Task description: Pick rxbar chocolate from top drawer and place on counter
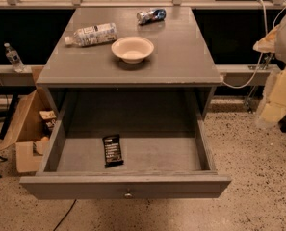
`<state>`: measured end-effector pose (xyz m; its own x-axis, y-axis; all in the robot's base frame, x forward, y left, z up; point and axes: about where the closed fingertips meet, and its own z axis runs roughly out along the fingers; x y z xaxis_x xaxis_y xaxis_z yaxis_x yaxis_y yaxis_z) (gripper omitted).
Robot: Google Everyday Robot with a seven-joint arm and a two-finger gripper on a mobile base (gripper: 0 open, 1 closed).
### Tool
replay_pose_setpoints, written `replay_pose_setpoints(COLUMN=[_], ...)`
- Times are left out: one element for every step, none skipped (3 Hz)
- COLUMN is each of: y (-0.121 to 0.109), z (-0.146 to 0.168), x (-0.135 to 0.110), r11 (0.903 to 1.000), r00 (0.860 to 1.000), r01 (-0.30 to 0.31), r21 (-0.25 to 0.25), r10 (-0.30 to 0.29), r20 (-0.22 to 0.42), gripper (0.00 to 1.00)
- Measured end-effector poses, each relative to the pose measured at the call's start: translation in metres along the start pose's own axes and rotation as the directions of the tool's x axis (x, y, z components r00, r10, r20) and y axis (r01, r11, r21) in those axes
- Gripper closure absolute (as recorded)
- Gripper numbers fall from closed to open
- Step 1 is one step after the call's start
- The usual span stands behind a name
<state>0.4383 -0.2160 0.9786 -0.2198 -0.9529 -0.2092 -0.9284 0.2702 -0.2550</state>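
Note:
The rxbar chocolate [112,150], a flat black bar with white text lines, lies on the floor of the top drawer [128,186], left of centre near the front. The drawer is pulled fully out, with its round metal knob [128,194] on the front panel. The counter [181,57] is the grey tabletop above it. My gripper [277,47] is part of the pale arm at the right edge, well right of the cabinet, level with the counter and far from the bar.
On the counter stand a cream bowl [132,48], a plastic bottle lying on its side [90,34] and a crushed blue-silver can [150,16]. An open cardboard box [29,124] sits on the floor at left. White cables [258,66] hang at right.

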Motion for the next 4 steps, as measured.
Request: replay_pose_setpoints(y=[0.000,0.010,0.015,0.015], z=[0.000,0.036,0.065,0.065], x=[0.000,-0.022,-0.043,-0.043], r11=[1.0000,0.9989,0.9944,0.9944], r00=[1.000,0.999,0.992,0.992], r01=[0.000,-0.039,-0.102,-0.102], r21=[0.000,-0.028,-0.025,-0.025], r10=[0.000,0.040,0.104,0.104], r20=[0.000,0.031,0.067,0.067], gripper=[0.00,0.00,0.00,0.00])
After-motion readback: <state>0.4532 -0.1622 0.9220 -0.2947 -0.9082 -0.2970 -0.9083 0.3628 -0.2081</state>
